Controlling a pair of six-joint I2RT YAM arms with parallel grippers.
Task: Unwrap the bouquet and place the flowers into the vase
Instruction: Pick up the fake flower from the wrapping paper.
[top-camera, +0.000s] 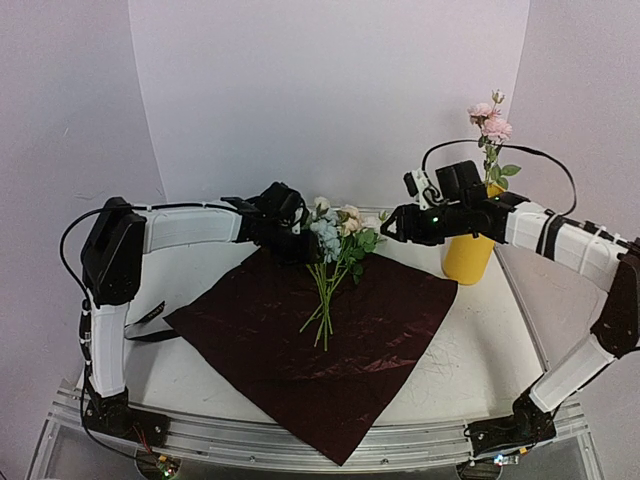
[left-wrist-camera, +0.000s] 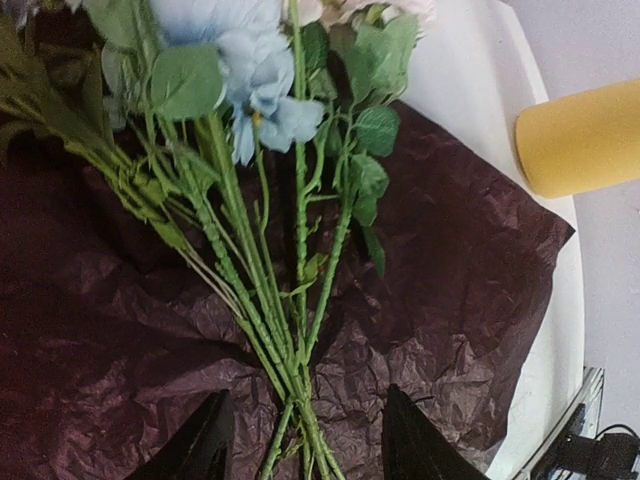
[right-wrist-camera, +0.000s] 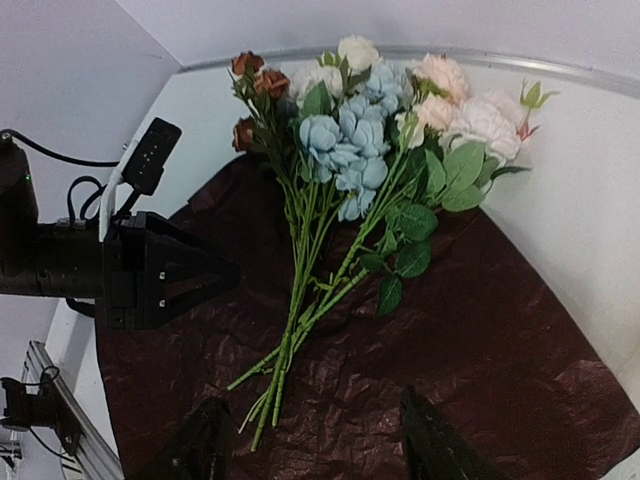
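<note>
Dark red wrap (top-camera: 280, 345) lies open under the flowers (top-camera: 335, 255), near the vase (top-camera: 468, 258). Light, wiry stems (left-wrist-camera: 285, 350) probably suit a pinch at their bare bunched ends. The left gripper (left-wrist-camera: 305, 450) straddles them, spread; the right gripper (right-wrist-camera: 310, 450) hangs spread, empty.

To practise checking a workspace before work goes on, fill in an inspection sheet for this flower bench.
Surface: white table, dark red wrap spread flat on it.
Job's things: flowers lie loose on the wrap; yellow vase, back right, holds a pink stem.
Clutter: black ribbon beside the wrap, left.
Grippers: left gripper and right gripper both open, flanking the flower heads, holding nothing.
Cables: black cable arches above the right arm.
Surroundings: white backdrop.
</note>
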